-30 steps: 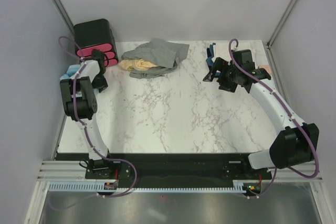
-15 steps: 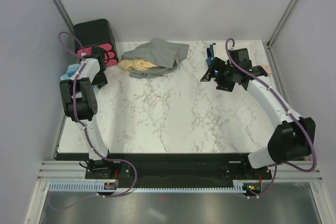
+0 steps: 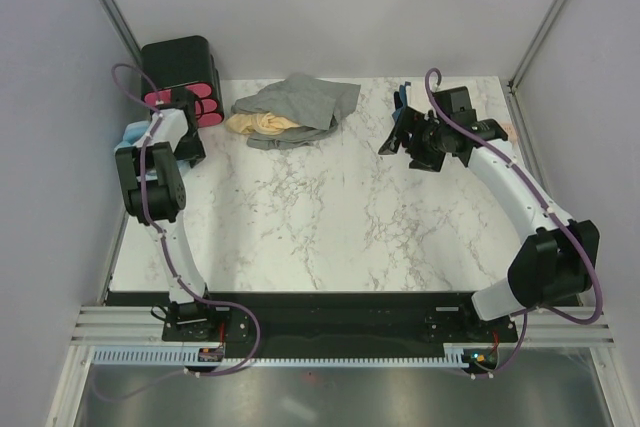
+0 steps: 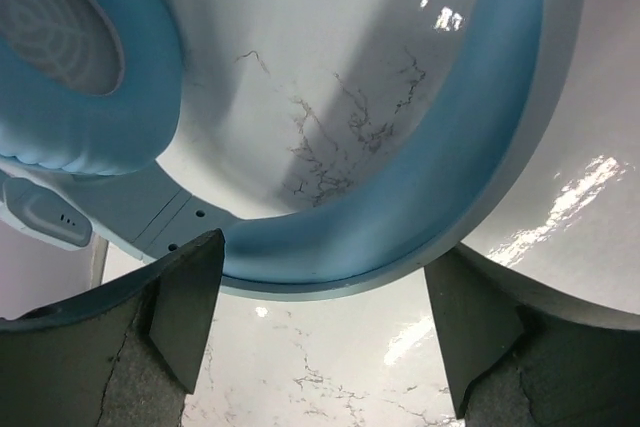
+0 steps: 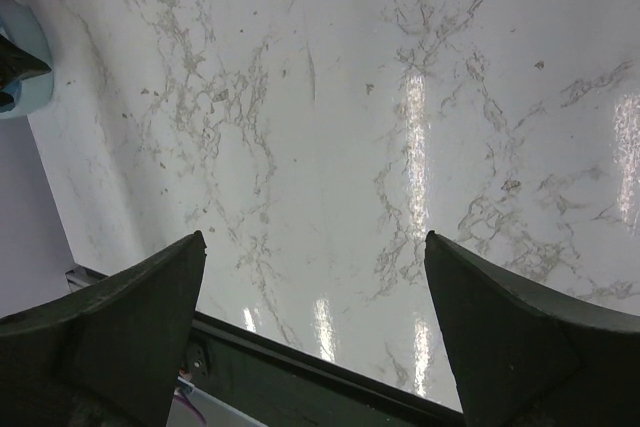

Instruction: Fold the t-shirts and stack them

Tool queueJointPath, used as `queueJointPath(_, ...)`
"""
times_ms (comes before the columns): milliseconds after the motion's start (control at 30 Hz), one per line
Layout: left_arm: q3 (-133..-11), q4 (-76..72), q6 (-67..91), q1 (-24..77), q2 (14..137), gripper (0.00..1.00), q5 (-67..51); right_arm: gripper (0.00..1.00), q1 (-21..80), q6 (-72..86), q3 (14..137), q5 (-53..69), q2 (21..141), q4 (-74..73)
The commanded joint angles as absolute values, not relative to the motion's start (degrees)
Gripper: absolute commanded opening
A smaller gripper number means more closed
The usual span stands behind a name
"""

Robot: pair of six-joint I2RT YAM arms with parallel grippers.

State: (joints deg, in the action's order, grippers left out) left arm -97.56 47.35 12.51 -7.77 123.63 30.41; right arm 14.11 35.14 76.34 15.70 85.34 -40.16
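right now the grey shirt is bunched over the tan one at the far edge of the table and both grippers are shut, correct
Not shut: the left gripper and the right gripper both stand open and empty, as each wrist view shows. The grey shirt is indeed bunched over the tan one at the far edge of the table.

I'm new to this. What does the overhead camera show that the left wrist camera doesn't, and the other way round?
Only the overhead view: the grey shirt heaped over a tan shirt at the far edge, the black box with pink drawers, both whole arms and the right gripper.
Only the left wrist view: the left gripper close up, open, framing a light-blue band that looks like headphones.
Both: the marble table, and that band again, a small patch at the left edge overhead.
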Motion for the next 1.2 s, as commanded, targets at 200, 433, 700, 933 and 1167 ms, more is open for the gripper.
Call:
queueJointPath(200, -98.0, 44.6, 10.5, -11.6, 127.3, 0.87, 23.4, 0.98, 16.0, 35.2, 80.4, 15.5, 87.0, -41.0)
queueJointPath(433, -95.8, 44.7, 11.3, -11.6, 125.8, 0.59, 20.9, 0.98, 16.4, 35.9, 80.2, 14.7, 86.8, -41.0)
queueJointPath(700, -91.8, 44.7, 13.0, -11.3, 120.5, 0.02, 19.7, 0.98, 17.7, 37.1, 79.3, 14.9, 86.9, -39.2)
queueJointPath(933, -89.1, 44.9, 13.9, -10.5, 113.5, 0.02, 18.6, 0.98, 18.8, 38.3, 77.3, 15.0, 86.1, -37.5)
queueJointPath(1167, -85.8, 45.1, 12.7, -3.5, 107.7, 0.02, 19.9, 0.98, 19.1, 38.5, 74.2, 15.1, 84.0, -37.0)
